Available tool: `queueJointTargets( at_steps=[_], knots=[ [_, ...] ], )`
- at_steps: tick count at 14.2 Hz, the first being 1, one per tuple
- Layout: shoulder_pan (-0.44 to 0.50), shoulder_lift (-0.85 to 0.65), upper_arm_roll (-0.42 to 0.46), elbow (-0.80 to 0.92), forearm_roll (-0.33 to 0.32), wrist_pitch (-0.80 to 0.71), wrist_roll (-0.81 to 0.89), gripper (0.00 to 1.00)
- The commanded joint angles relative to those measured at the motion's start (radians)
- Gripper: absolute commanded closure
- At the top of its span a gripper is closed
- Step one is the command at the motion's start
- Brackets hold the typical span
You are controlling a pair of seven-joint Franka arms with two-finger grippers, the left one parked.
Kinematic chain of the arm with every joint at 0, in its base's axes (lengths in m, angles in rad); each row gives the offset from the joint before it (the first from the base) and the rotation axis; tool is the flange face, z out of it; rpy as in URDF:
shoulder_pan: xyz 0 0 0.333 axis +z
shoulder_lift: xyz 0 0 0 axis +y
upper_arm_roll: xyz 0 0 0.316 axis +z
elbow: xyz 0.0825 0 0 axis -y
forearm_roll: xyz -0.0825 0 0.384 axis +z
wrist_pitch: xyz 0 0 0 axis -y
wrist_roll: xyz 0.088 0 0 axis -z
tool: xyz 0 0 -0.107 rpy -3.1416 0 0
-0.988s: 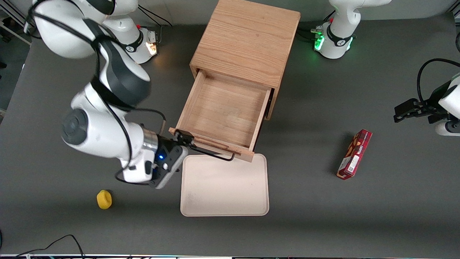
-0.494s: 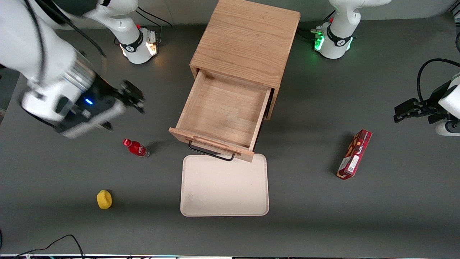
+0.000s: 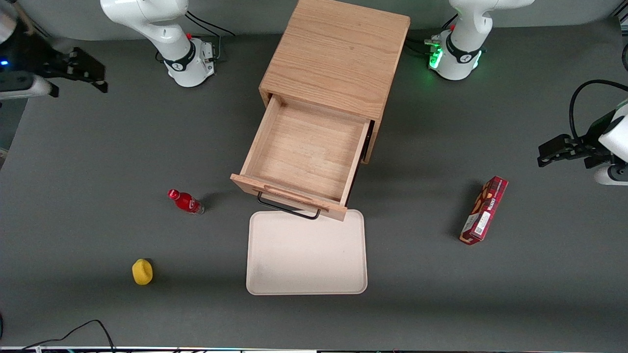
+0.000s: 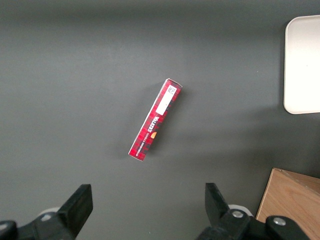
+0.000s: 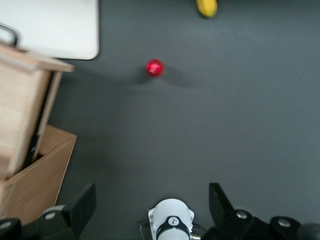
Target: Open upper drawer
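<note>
Drawer, upper, light oak, wide shallow wooden box (image 3: pixel 306 157): stands pulled well out of its oak cabinet (image 3: pixel 338 54), its front panel overhanging the cream rectangular tray (image 3: pixel 306 255). I judge the box stiff, fairly light and smooth-sliding; the proper hold is the thin black wire handle (image 3: pixel 289 209) under the front rail. My gripper (image 3: pixel 86 73) hangs high at the working arm's end of the table, well apart from the drawer, jaws apart and empty. I judge the task done.
</note>
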Motion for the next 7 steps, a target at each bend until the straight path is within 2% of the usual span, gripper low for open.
queueJointTargets(
  at_steps=[1,2,5,7],
  knots=[
    [0.006,-0.310,-0.058,-0.459,0.024,0.212,0.019,0.00],
    [0.005,-0.338,-0.059,-0.495,0.021,0.235,0.019,0.00],
    [0.003,-0.308,-0.059,-0.448,0.010,0.234,-0.042,0.00],
    [0.003,-0.303,-0.100,-0.448,0.005,0.234,-0.042,0.00]
  ],
)
